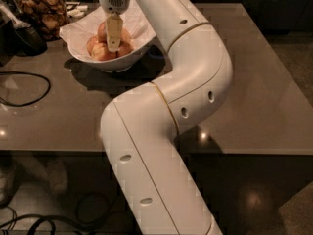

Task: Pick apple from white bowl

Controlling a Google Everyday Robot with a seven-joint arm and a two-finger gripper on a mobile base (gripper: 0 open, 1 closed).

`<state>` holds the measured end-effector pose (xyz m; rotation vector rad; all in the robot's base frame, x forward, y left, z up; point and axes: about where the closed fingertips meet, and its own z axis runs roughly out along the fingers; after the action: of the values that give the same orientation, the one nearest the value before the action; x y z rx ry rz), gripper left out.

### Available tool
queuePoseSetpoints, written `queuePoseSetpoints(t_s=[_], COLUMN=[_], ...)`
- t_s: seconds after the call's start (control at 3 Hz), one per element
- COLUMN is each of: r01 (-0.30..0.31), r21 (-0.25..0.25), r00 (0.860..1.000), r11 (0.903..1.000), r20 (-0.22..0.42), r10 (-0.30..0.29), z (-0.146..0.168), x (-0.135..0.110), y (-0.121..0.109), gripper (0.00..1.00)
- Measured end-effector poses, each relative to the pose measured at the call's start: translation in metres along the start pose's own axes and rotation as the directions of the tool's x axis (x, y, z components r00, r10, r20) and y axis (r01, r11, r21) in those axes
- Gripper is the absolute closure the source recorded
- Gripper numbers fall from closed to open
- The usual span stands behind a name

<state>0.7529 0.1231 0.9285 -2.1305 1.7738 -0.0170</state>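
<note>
The white bowl (83, 54) with a wavy rim stands at the back left of the grey table. It holds several apples. The reddest apple (102, 32) lies near the middle of the pile, partly hidden behind my gripper. Paler yellow-orange apples (100, 52) lie around it. My gripper (113, 47) hangs straight down from the wrist into the bowl, its tip among the apples, right beside the red apple. I cannot tell whether it touches the apple.
A glass jar of brown snacks (43, 10) stands behind the bowl at the left. A dark object (22, 35) and a black cable (27, 89) lie at the table's left. My white arm (190, 82) arches over the table's middle. The front edge (244, 152) is near.
</note>
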Motion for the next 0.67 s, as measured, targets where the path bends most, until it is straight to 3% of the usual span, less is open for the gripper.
queuePoseSetpoints(t_s=[0.67], r01=[0.0], r21=[-0.011], r00=[1.0], r11=[0.9999], r20=[-0.004], r10=[0.0], z=[0.0065], x=[0.0013], y=[0.0008], gripper=[0.2])
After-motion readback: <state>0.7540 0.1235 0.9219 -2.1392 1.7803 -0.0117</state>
